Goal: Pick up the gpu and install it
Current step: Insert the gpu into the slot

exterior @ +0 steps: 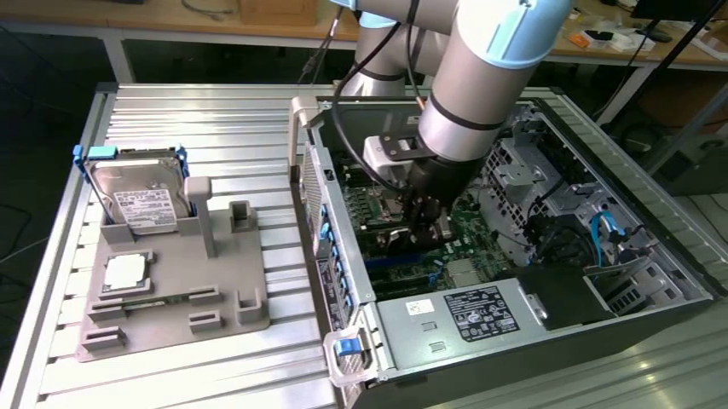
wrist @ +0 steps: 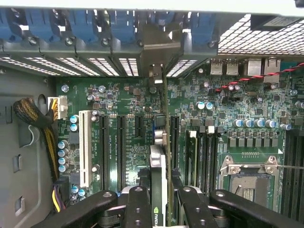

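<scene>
My gripper (wrist: 162,197) is inside the open computer case (exterior: 341,256), low over the green motherboard (wrist: 128,99). Its two black fingers (wrist: 137,204) are shut on the gpu (wrist: 159,161), a thin card seen edge-on with a green logo at its near end. The card stands upright along a black expansion slot (wrist: 174,137), and its silvery bracket end (wrist: 156,71) reaches the slotted back wall of the case. I cannot tell whether the card's edge sits in the slot. In the exterior view my gripper (exterior: 424,228) hangs at the middle of the case, and its fingers hide the card.
A white slot (wrist: 85,147), memory slots and the processor socket (wrist: 249,175) flank the card. Blue bracket clips (wrist: 71,23) line the back wall. Outside the case, a grey fixture (exterior: 170,298) holds a hard drive (exterior: 142,200) and a square chip (exterior: 125,271). The power supply (exterior: 478,311) fills the near corner.
</scene>
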